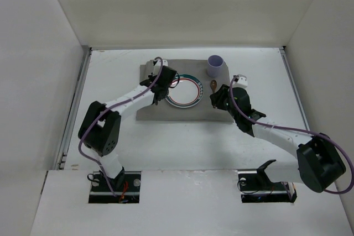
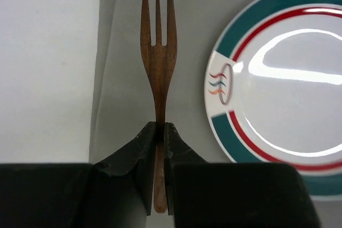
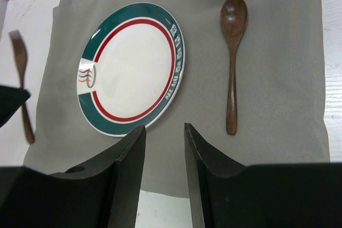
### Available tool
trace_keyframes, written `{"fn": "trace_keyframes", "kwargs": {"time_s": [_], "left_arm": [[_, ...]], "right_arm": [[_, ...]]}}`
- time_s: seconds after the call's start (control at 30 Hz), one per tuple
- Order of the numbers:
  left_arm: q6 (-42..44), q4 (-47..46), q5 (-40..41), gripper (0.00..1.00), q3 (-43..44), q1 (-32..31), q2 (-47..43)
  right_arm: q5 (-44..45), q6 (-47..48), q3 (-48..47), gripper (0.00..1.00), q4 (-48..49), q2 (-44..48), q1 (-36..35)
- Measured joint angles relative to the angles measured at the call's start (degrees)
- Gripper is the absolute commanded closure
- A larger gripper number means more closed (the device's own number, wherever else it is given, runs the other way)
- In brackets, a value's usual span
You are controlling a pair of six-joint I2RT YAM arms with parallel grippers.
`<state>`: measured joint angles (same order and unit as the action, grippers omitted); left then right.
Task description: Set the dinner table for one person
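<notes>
The dinner table [image 1: 193, 147] is the white surface; a grey cloth [image 1: 149, 111] lies on it at the back centre. A white plate [image 1: 185, 89] with teal and red rim rings sits on the cloth. My left gripper [image 2: 160, 126] is shut on the handle of a wooden fork [image 2: 157, 52], which points away, left of the plate [image 2: 283, 78], over the cloth's left edge. A wooden spoon [image 3: 232, 52] lies on the cloth right of the plate [image 3: 131, 68]. My right gripper [image 3: 164, 129] is open and empty above the cloth's near edge.
A lilac cup [image 1: 215, 66] stands at the cloth's back right corner, beyond the spoon [image 1: 213, 87]. White walls and thin metal rails [image 1: 74, 109] border the table. In the right wrist view the fork [image 3: 21, 78] shows at the far left.
</notes>
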<state>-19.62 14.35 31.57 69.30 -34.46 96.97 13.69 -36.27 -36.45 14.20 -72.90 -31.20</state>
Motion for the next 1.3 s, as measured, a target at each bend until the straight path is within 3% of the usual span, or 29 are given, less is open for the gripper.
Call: {"fn": "trace_keyframes", "kwargs": {"time_s": [0.27, 1.0, 1.3], "left_arm": [[5.4, -0.63, -3.78, 0.92, 2.91, 5.01, 7.78], [5.92, -4.61, -9.11, 0.89, 2.34, 5.33, 12.81], [5.46, -5.55, -8.57, 0.49, -0.07, 5.31, 11.54]], "right_arm": [[0.0, -0.02, 0.63, 0.59, 0.11, -0.2, 0.02], [0.0, -0.02, 0.63, 0.58, 0.39, -1.81, 0.02], [0.0, 0.0, 0.66, 0.52, 0.39, -1.75, 0.13]]}}
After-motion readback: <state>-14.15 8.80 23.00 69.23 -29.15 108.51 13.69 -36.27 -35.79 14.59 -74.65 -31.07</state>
